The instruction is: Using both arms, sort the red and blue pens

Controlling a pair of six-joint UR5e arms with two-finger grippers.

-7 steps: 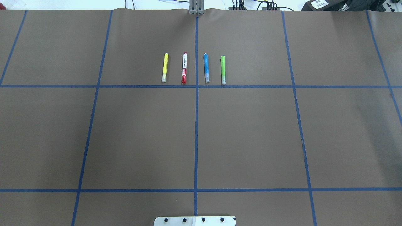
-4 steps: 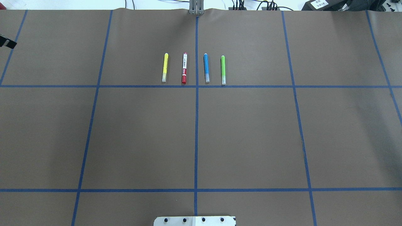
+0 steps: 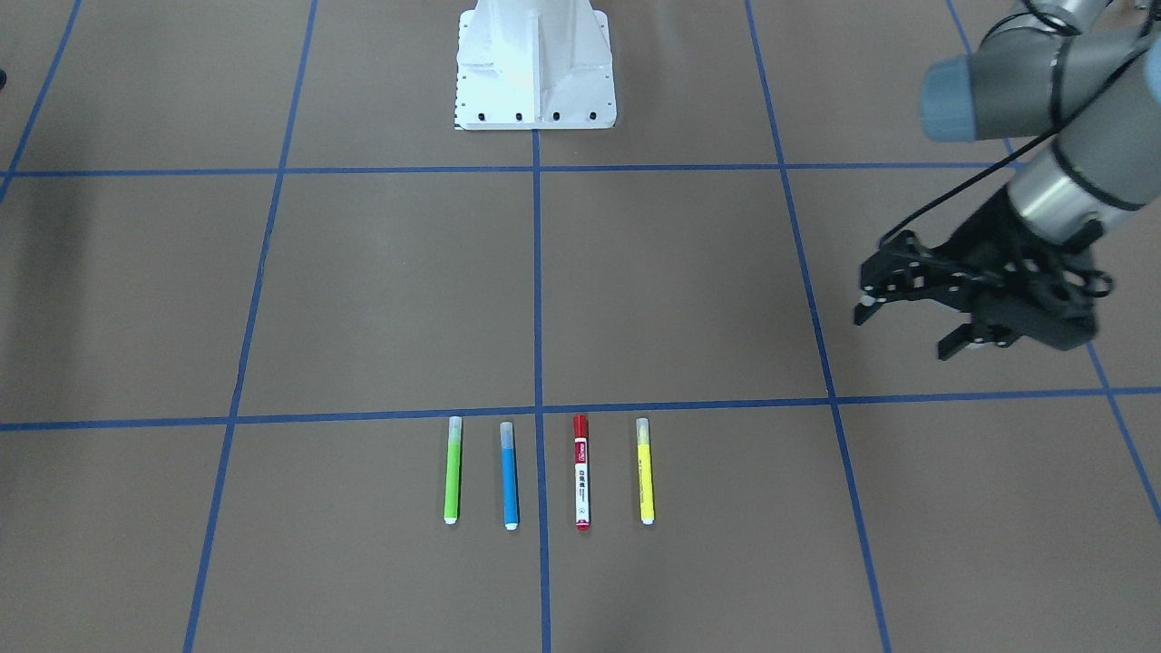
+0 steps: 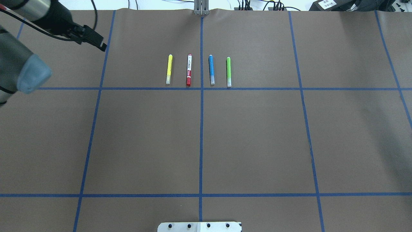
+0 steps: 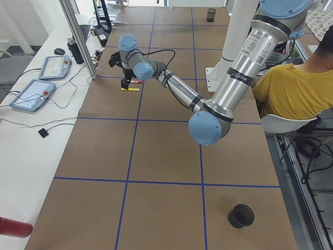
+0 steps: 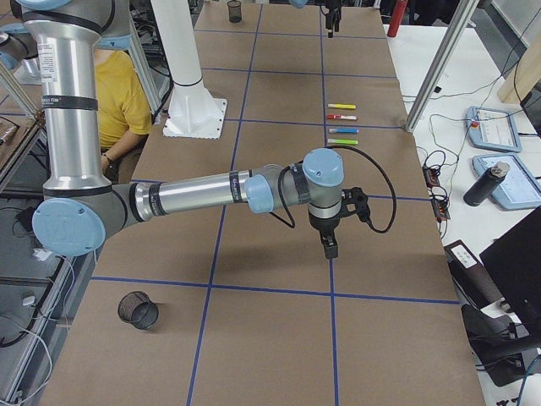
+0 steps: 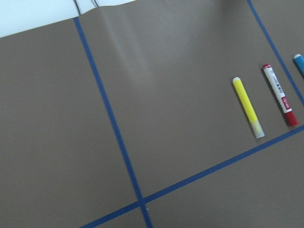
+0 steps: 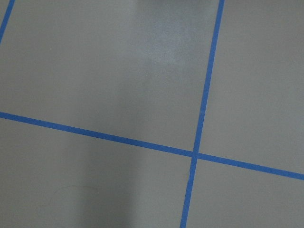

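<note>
Several pens lie side by side in a row in the far middle of the table. Among them are the red pen, with a white printed barrel, and the slim blue pen to its right. My left gripper hangs open and empty above the table, well to the left of the row. The left wrist view shows the red pen at its right edge. My right gripper shows only in the exterior right view, far from the pens, and I cannot tell its state.
A yellow highlighter and a green highlighter flank the two pens. The white pedestal stands at the robot's side. Black mesh cups sit near the table's ends. A seated person is beside the table.
My left arm has swung into the overhead view from the left edge and moved right toward the pen row. The pens have not moved.
</note>
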